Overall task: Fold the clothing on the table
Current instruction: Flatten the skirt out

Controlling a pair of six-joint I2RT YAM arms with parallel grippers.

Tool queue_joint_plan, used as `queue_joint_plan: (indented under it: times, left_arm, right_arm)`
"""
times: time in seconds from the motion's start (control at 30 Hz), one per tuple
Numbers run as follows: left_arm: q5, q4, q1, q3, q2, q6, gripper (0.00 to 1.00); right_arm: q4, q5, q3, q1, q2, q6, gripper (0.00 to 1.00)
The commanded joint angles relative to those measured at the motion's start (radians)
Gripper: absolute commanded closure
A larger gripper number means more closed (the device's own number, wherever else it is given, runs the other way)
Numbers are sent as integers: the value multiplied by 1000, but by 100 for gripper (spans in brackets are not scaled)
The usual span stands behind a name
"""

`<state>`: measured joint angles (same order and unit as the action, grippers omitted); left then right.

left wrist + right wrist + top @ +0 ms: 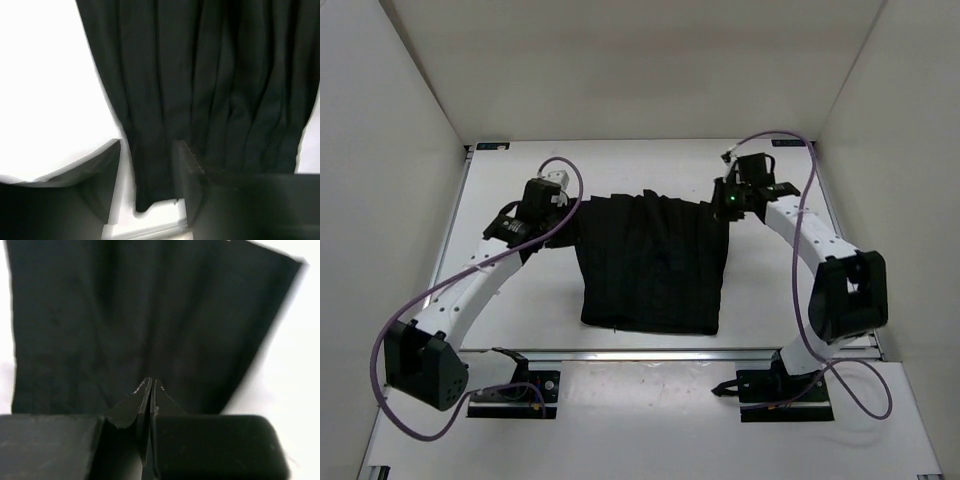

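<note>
White table (520,320) carries the black skirt (655,270) spread flat at its middle. It looks soft, light and limp, best pinched at the corners. Farther back, the left gripper (147,147) stands wide astride one far corner; the right gripper (150,382) is shut and empty above the other

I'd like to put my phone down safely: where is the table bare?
Bare table: the strip between the skirt and the back wall, and a patch either side of the skirt, bordered by the left arm and the right arm. Crowded: the skirt's far corners, where the left gripper and right gripper sit.
</note>
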<state>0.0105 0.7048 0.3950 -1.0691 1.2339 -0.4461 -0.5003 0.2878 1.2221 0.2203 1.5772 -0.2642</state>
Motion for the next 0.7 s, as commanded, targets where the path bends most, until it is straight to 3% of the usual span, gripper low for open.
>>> queue_joint_plan:
  times: [0.0,0.07,0.23,0.43,0.67]
  left_arm:
    - [0,-170,-2,0,88,92,53]
    - [-7,-305,5,32,128,54,81]
    - [45,-533,71,66,311,-55,99]
    - [-6,-504,56,-55,574,-106,100]
    - [-6,-406,5,-131,711,-120,100]
  right_arm:
    - [48,24,79,62,127,17,100]
    - [71,36,115,76,199,8,100]
    - [88,45,224,94,371,-26,100]
    - [48,-39,287,110,493,-3,100]
    - [43,-62,217,53,492,-9,100]
